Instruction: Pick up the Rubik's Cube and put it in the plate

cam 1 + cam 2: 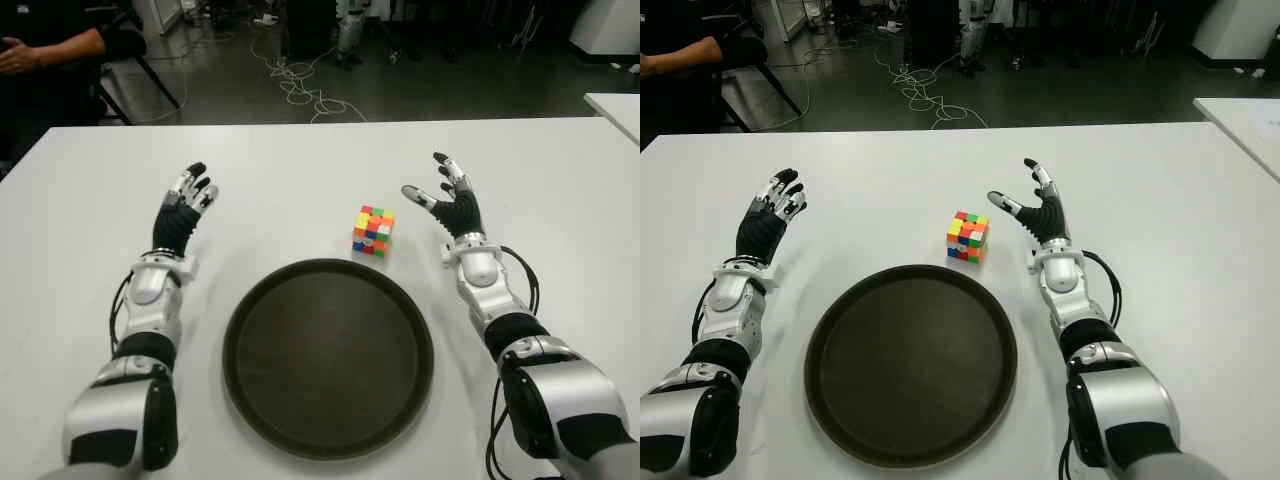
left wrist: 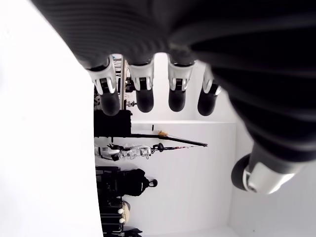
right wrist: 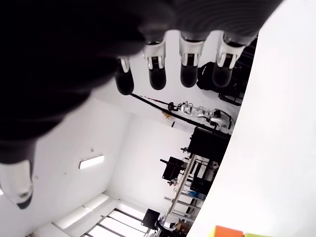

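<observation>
Both hands raised and empty, Rubik's Cube on the table beyond the plate.

The right hand (image 1: 452,200) is held palm inward with fingers spread and thumb out, gripping nothing, just beside the Rubik's Cube (image 1: 373,230) on its right. The left hand (image 1: 185,210) shows well apart on the cube's left, fingers loosely extended and empty. The round dark plate (image 1: 250,300) sits on the white table (image 1: 300,160) between the forearms, holding nothing; the cube stands just past its far rim.
</observation>
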